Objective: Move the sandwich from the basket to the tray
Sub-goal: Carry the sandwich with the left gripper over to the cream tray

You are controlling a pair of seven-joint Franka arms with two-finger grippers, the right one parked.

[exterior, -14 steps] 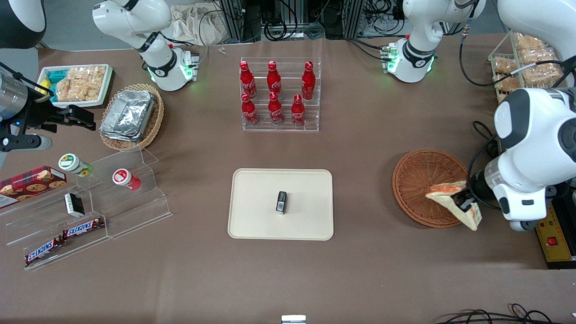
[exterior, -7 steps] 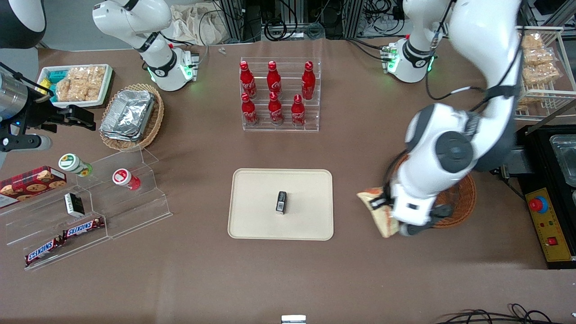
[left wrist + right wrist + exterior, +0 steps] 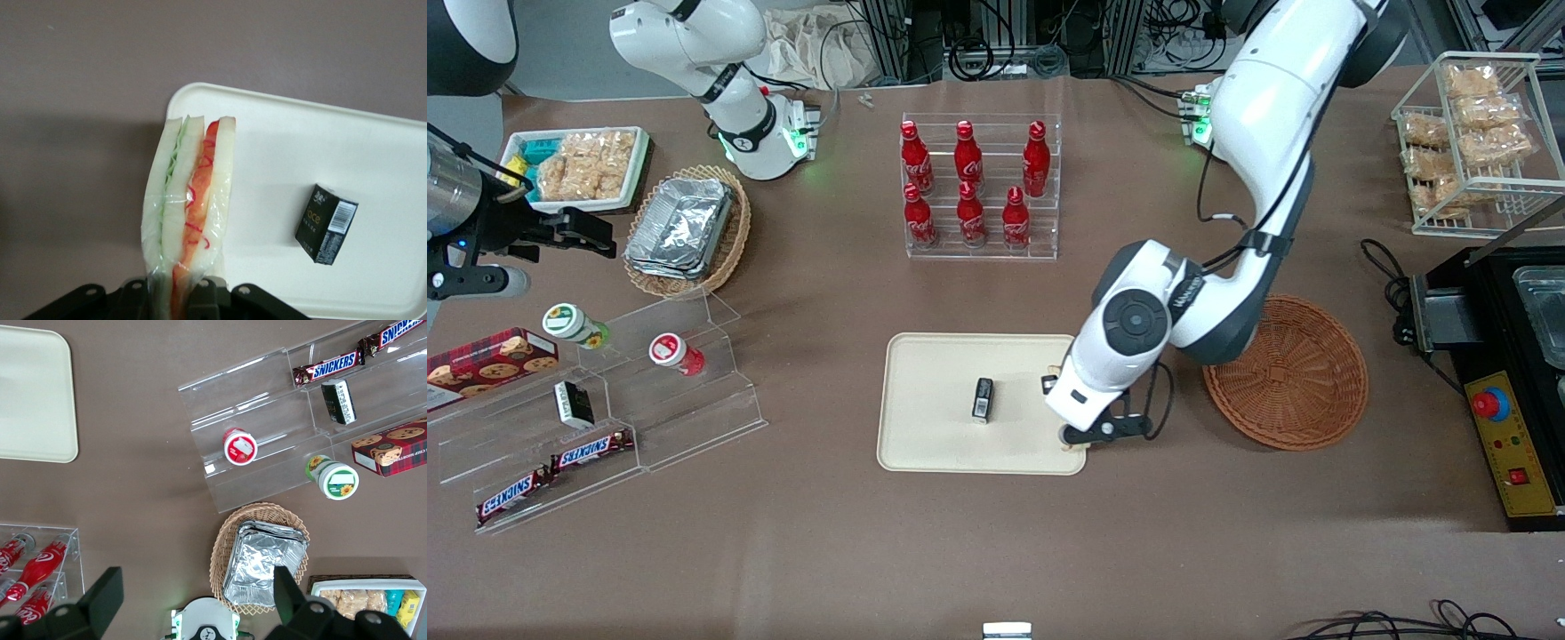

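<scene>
Front view: the left arm's wrist covers nearly all of the sandwich (image 3: 190, 220) and the gripper (image 3: 1060, 391); only a dark bit and a sliver of tan show at the tray edge. In the wrist view the fingers (image 3: 203, 293) are cut off by the frame, just their dark tips showing, pinched on the sandwich's narrow end. The wedge stands out from them with its filling edge facing the camera: green at one side, red-orange down the middle, clear wrap over it.

The sandwich hangs over the tray (image 3: 934, 427) at the rim nearest the basket (image 3: 1303, 378). Part of it is over the tray corner, part over bare table. Can't tell if it touches the tray.

Room: a small black box (image 3: 983, 398) sits near the tray's middle, apart from the sandwich, w/ bare tray between them and also toward the parked arm's end. The basket has nothing in it and sits just beside the arm's elbow, toward the working arm's end. Bottle rack (image 3: 980, 187) is farther from the front camera than the tray, well apart. Open table lies nearer the camera than the tray.
</scene>
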